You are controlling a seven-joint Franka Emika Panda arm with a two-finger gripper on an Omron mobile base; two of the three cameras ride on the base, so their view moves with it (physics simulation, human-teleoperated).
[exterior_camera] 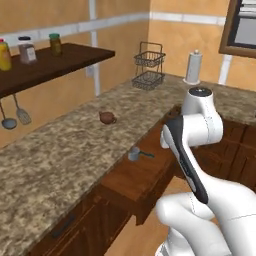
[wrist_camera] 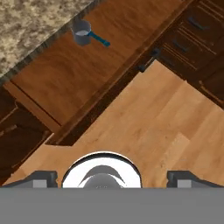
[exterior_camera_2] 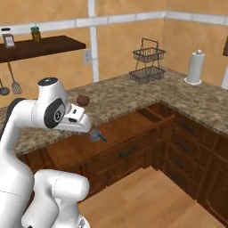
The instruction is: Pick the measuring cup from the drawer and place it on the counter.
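Note:
The measuring cup (exterior_camera: pixel 134 153) (exterior_camera_2: pixel 94 134) (wrist_camera: pixel 82 33), small and grey with a thin teal handle, stands upright in the pulled-out drawer (exterior_camera: pixel 145 175) (exterior_camera_2: pixel 120 129) (wrist_camera: pixel 87 74), close to the edge of the counter (exterior_camera: pixel 60 155) (exterior_camera_2: pixel 120 95) (wrist_camera: pixel 30 22). My gripper (wrist_camera: pixel 111 178) hangs open above the wooden floor in front of the drawer. It holds nothing, and its fingertips (wrist_camera: pixel 43 177) stand wide apart. In the hand view the cup lies far off at the top left, well away from the fingers.
A small brown teapot (exterior_camera: pixel 106 118) (exterior_camera_2: pixel 83 100) sits on the counter behind the drawer. A wire basket rack (exterior_camera: pixel 149 67) (exterior_camera_2: pixel 148 62) and a paper towel roll (exterior_camera: pixel 193 67) (exterior_camera_2: pixel 195 67) stand near the corner. A dark shelf (exterior_camera: pixel 45 65) with jars hangs above the counter.

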